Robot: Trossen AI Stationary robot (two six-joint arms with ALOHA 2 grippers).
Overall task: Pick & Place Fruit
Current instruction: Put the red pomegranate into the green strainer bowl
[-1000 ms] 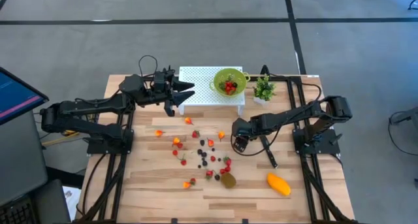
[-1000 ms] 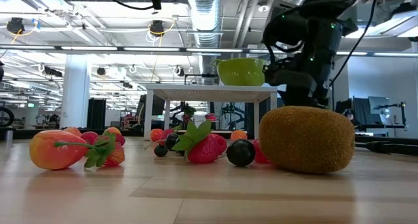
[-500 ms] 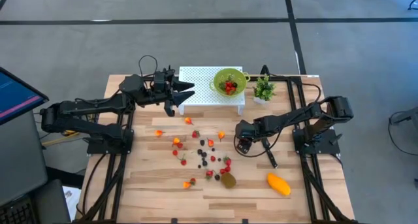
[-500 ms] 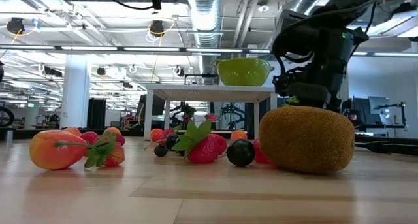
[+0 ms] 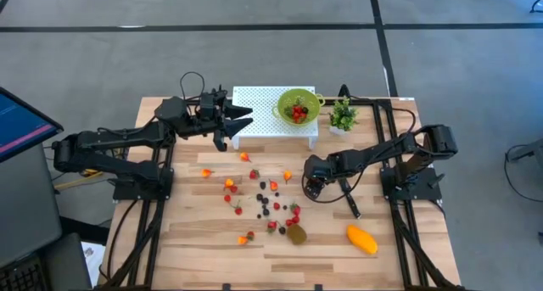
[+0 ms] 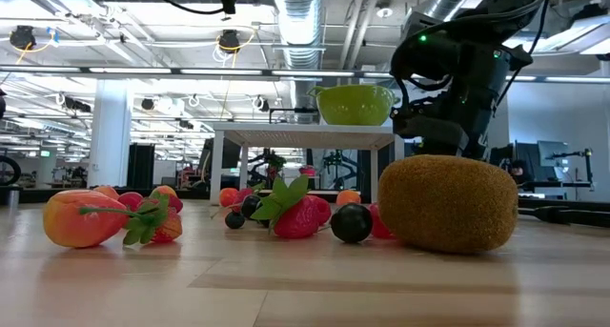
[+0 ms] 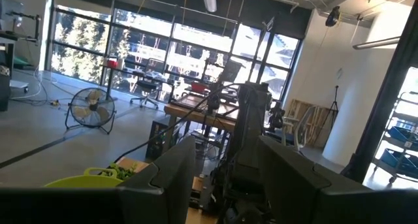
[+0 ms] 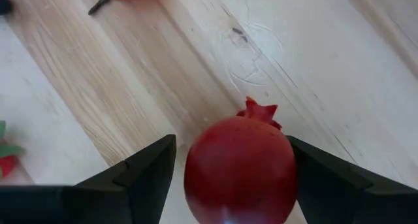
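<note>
A wooden table (image 5: 204, 240) carries a white perforated stand (image 5: 254, 100) with a green colander (image 5: 297, 105) already holding red fruit. The left gripper (image 5: 237, 119) waits beside the stand, its 2 fingers (image 7: 171, 172) partly apart around nothing. Toward the near edge lie a mango (image 5: 361, 238) and a kiwi (image 5: 296, 233), with small berries (image 5: 263, 198) scattered between; a knife (image 5: 348, 198) and a potted plant (image 5: 343, 115) sit on the right. The right gripper (image 5: 311, 189) hovers low over the boards, fingers spread wide either side of a round red pomegranate-like fruit (image 8: 239, 170), apparently not yet clamped. The risk looks plain: on such a smooth, rounded skin, an off-centre squeeze could send it rolling, and closing too high might let it slip in the lift.
</note>
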